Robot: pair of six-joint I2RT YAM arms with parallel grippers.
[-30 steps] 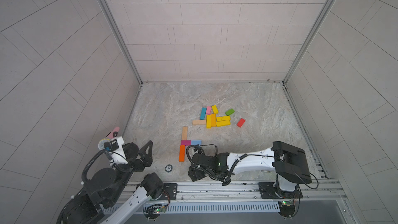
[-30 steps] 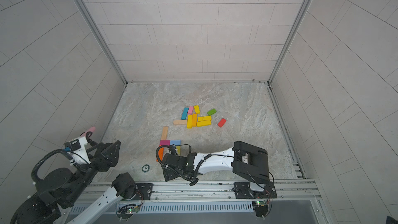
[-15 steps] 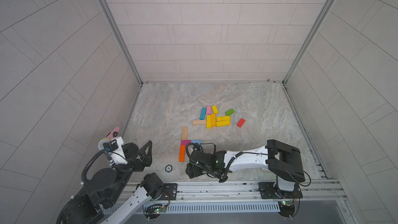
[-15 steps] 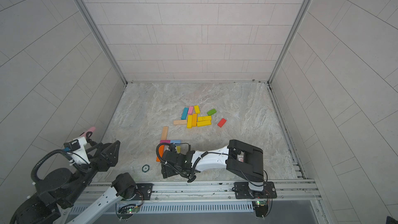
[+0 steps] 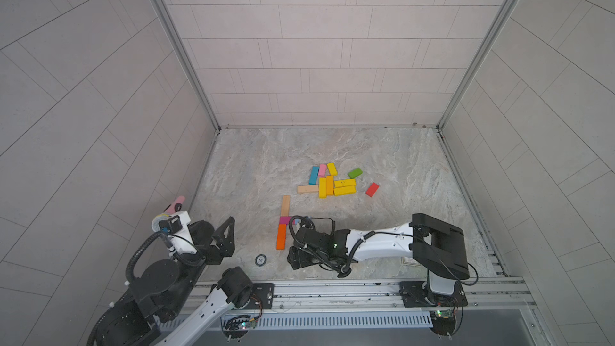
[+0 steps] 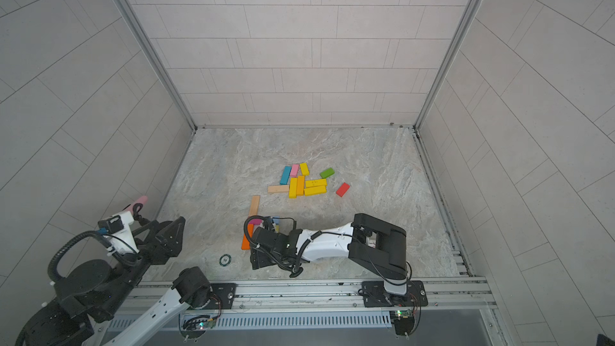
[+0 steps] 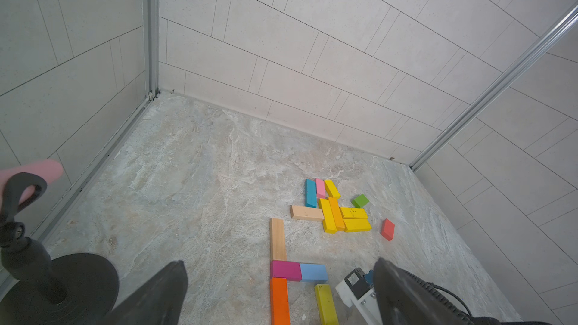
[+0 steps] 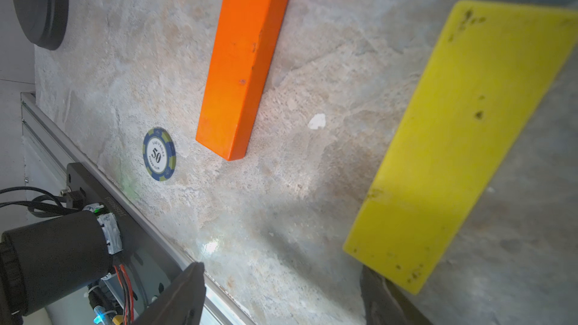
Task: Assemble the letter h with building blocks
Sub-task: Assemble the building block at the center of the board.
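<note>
Near the front rail (image 5: pixel 332 286), in a top view, the right claw (image 5: pixel 296 258) sits just beside the orange block (image 5: pixel 281 236), which lines up end to end with the magenta block (image 5: pixel 284 220) and plain wood block (image 5: pixel 285 205); the loose cluster (image 5: pixel 332 183) sits well apart on the surface (image 5: pixel 259 168).

Left wrist view: the left claw (image 7: pixel 280 262) is spread wide, holding nothing, the surface with its blocks running to the walls (image 7: pixel 281 57).

Right wrist view: the right claw is spread, the yellow block (image 8: pixel 463 139) lying unpinched with 1 end at a finger (image 8: pixel 380 298); a poker chip (image 8: pixel 159 154) lies near the surface's edge.
</note>
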